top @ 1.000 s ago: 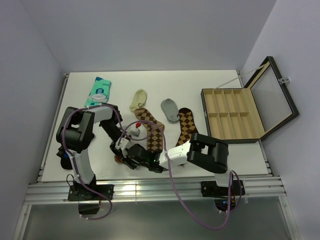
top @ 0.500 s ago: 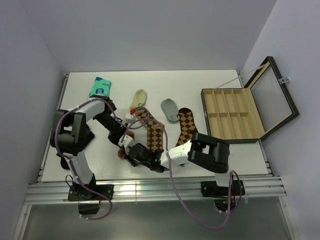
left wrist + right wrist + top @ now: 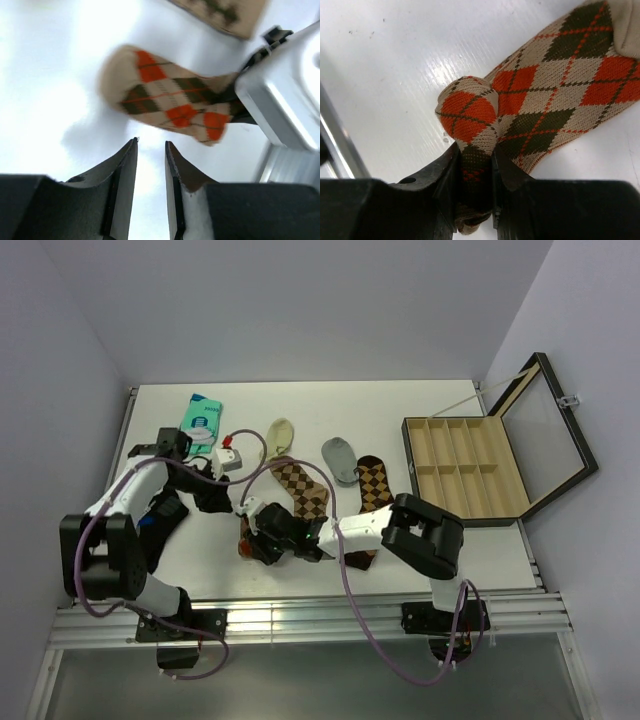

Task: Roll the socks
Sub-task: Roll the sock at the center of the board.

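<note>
The sock with red-orange diamonds lies on the white table, and its near end is curled into a small roll. My right gripper is shut on that rolled end, near the table's front. The left wrist view shows the same sock a little ahead of my left gripper, which is open and holds nothing. From above, the left gripper is to the left of the sock. The tan sock with dark brown diamonds and the dark brown sock with tan diamonds lie flat in the middle.
An open wooden box with several compartments stands at the right, its lid raised. A teal packet lies at the back left. The right arm's white housing is close beside the held sock. The table's front edge runs just below the grippers.
My left arm has swung back and to the left, away from the sock, and its jaws have opened. The right gripper has kept hold of the rolled end and barely moved.
</note>
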Tool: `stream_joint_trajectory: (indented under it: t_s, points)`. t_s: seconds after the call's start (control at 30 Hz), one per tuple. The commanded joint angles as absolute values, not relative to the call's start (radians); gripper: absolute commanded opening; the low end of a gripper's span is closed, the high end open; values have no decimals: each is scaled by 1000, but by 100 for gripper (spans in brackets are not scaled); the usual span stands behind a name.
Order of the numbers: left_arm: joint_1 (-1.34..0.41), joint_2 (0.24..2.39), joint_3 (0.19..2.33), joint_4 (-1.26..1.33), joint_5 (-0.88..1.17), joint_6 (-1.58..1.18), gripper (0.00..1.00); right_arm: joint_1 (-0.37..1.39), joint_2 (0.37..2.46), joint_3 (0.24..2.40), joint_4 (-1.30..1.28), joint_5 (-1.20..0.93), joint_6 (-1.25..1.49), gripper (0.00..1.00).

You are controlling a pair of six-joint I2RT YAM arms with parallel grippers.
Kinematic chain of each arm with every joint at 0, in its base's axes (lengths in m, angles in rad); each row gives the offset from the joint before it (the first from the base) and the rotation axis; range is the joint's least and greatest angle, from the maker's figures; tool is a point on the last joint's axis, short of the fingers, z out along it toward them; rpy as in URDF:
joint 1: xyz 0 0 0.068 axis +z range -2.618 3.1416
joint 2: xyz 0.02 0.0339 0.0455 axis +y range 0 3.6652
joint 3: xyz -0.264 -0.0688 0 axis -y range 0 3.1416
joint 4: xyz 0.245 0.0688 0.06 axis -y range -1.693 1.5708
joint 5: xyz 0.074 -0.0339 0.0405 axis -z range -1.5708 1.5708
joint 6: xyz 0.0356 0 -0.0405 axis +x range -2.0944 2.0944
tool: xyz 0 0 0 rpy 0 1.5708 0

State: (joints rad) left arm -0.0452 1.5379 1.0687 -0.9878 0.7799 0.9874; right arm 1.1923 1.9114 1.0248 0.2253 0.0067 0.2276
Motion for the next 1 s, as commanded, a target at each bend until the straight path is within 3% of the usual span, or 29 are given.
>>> stream_joint_trajectory:
  t_s: [0.0, 0.2, 0.37, 0.5, 0.77, 0.9, 0.97]
  points:
    - [-9, 1416, 1014, -780, 772, 916, 33, 1134, 1954, 1074, -96, -172, 275, 0]
    - [-12, 1146, 797, -571, 756, 928, 38, 1068, 2052, 1259, -357, -340, 281, 0]
    - [-72, 1066, 706, -588, 695, 1060, 41, 987, 2132, 1403, -495, -516, 319, 5]
    - [-150, 889, 530, -496, 626, 1104, 50, 956, 2187, 1491, -569, -578, 336, 8]
    - [-218, 871, 466, -474, 629, 1127, 54, 925, 2252, 1571, -609, -689, 367, 9]
    - [-273, 879, 448, -477, 621, 1129, 66, 917, 2270, 1578, -606, -715, 374, 9]
    - [-307, 873, 436, -466, 612, 1115, 66, 916, 2276, 1588, -607, -721, 376, 9]
